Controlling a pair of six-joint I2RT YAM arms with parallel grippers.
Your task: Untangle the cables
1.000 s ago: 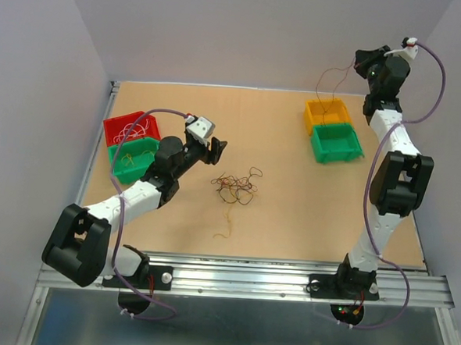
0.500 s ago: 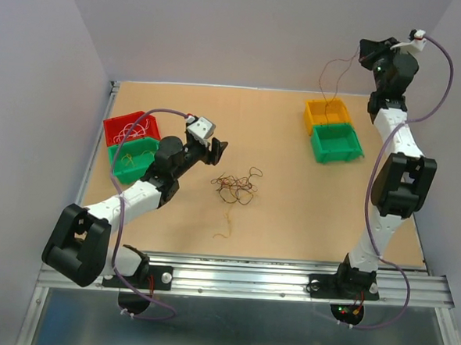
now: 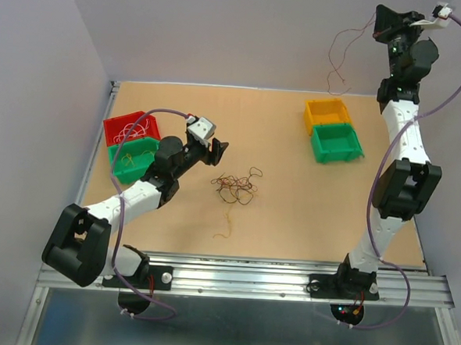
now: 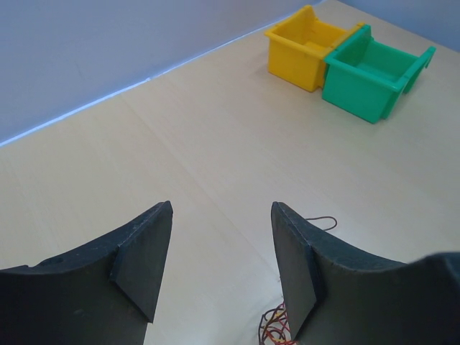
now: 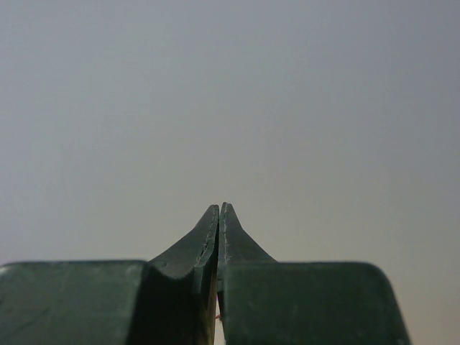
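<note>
The right claw (image 5: 219,210) was pinched shut on one red wire (image 3: 330,63) and stood high, so the strand dangled free beneath it. The yellow bin (image 3: 328,116) well below looked its likely destination. The left claw (image 4: 223,208) gaped wide and empty, the tangle of cables (image 3: 236,187) just ahead and below it, probably poised for another pick.

Soft, even light fills the overhead view, bright without glare, leaving only faint shadows on the table (image 3: 306,216), and the cables (image 3: 236,187) are almost too fine to resolve. The left wrist view is bright and sharp from the left gripper (image 4: 222,208) out to the green bin (image 4: 366,72). The right gripper (image 5: 219,210) shows dark against a dim, featureless grey.
</note>
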